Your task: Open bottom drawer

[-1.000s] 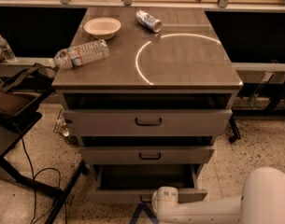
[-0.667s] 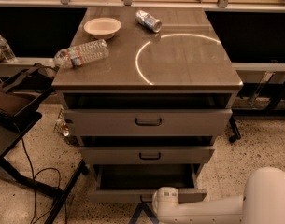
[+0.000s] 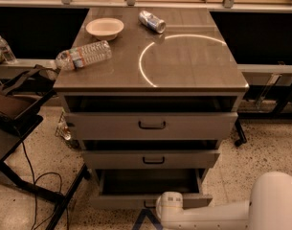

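The grey cabinet (image 3: 150, 66) has three drawers. The bottom drawer (image 3: 117, 201) is pulled out toward me, and its plain grey inside (image 3: 150, 181) shows. Its small black handle (image 3: 148, 204) is partly hidden by my arm. My gripper (image 3: 161, 208) is at the end of the white arm (image 3: 222, 214), which reaches in from the bottom right. It sits right at the middle of the bottom drawer's front, by the handle. The middle drawer (image 3: 150, 159) and top drawer (image 3: 150, 125) stick out only slightly.
On the cabinet top lie a water bottle (image 3: 83, 55) on its side, a white bowl (image 3: 105, 28) and a can (image 3: 151, 21). A dark bag on a stand (image 3: 16, 104) and floor cables (image 3: 35, 190) are at the left. A caster leg (image 3: 240, 135) stands at the right.
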`<state>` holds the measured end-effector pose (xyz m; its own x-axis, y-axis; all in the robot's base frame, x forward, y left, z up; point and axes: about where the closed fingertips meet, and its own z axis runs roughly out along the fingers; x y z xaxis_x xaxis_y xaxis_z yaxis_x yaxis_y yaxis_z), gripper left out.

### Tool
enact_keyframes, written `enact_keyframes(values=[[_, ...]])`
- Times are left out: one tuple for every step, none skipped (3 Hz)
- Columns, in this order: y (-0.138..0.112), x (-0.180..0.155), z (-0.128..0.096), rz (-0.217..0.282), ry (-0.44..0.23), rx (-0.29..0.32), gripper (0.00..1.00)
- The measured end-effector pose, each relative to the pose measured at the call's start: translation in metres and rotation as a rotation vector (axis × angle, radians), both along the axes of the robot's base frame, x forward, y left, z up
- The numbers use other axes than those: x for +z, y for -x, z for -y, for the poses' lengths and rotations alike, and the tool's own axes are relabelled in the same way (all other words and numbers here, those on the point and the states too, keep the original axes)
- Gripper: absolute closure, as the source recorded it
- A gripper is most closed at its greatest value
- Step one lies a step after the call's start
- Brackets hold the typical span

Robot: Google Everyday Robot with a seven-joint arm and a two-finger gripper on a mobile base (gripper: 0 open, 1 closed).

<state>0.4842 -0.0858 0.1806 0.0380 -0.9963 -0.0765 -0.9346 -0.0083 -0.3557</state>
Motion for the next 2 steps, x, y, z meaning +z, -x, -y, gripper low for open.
enact_keyframes(values=[[0.0000,0.0001,0.0000,0.000,0.000,0.000,1.00],[0.0000,0.0001,0.0000,0.000,0.000,0.000,1.00]])
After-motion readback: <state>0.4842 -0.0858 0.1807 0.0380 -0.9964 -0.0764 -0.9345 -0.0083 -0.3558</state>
